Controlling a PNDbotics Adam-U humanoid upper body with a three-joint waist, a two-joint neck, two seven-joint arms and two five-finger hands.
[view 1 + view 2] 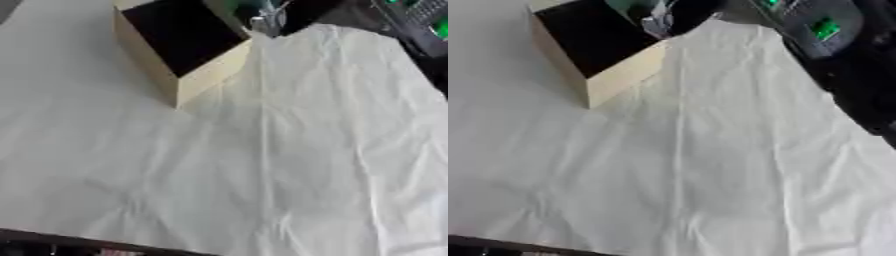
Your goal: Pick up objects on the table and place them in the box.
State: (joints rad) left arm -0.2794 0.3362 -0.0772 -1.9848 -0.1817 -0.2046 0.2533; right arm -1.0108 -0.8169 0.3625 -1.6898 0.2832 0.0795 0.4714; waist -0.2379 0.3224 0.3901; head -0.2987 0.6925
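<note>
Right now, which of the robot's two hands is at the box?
The right hand, reaching in from the upper right to the far right rim of the box. The left hand shows in no view.

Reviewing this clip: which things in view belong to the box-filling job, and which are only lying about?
Part of the job:
- the box, tan walls, dark inside, at the far left of the table
- a green and silvery thing over the box's far rim; what it is cannot be made out

Lying about:
- the white cloth covering the table
</note>
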